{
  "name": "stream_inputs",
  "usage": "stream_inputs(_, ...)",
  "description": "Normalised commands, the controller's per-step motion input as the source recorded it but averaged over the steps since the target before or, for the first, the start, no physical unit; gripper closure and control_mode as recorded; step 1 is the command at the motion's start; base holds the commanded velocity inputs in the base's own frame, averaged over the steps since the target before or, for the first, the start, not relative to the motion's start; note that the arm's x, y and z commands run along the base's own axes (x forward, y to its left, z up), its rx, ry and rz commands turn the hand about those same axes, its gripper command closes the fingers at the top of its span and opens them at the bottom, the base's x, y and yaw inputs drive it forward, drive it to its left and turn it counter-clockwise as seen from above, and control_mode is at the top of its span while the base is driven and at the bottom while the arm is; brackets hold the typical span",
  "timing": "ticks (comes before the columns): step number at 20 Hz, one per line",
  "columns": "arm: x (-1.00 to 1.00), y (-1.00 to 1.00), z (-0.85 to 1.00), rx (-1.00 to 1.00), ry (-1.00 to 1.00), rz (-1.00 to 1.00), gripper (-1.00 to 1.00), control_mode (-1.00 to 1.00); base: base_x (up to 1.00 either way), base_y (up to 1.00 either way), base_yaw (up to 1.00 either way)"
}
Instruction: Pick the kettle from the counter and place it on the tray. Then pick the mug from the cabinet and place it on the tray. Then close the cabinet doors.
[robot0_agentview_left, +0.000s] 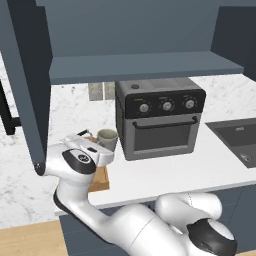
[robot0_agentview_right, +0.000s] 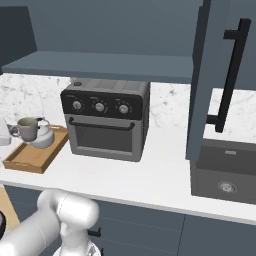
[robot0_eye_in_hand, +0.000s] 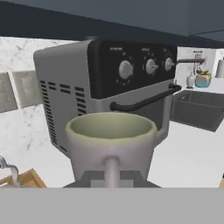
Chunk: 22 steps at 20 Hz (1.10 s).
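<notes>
Step 2 underway: gripper (robot0_eye_in_hand: 111, 177) clamped on mug (robot0_eye_in_hand: 111, 140) by its handle, mug held left of oven (robot0_agentview_right: 106, 120), above tray (robot0_agentview_right: 31, 160) w/ kettle (robot0_agentview_right: 44, 136) already on it. Next: lower onto bare tray spot, release; cabinet doors (robot0_agentview_right: 202, 75) not yet closed.

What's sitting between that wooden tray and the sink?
The black toaster oven stands on the counter between the tray and the sink, clearest in the right base view.

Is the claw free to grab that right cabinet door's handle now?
Probably not yet. The claw is shut on the mug, held over the tray beside the kettle. The door handle stands far to the right, unobstructed, once the mug is released.
</notes>
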Motion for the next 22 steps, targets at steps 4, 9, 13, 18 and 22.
stream_inputs(4, 0.0, 0.17, -0.4, 0.0, 0.0, -0.1, 1.0, -1.0, 0.0, 0.0, 0.0)
stream_inputs(9, 0.06, 0.12, -0.39, 0.0, 0.0, -0.08, 1.0, -1.0, 0.0, 0.0, 0.0)
stream_inputs(13, 0.2, 0.11, -0.39, 0.0, 0.0, -0.04, 1.0, -1.0, 0.0, 0.0, 0.0)
stream_inputs(18, 0.28, 0.16, -0.4, 0.0, 0.0, -0.02, 1.0, -1.0, 0.0, 0.0, 0.0)
stream_inputs(22, 0.23, 0.19, -0.4, 0.0, 0.0, -0.01, 1.0, -1.0, 0.0, 0.0, 0.0)
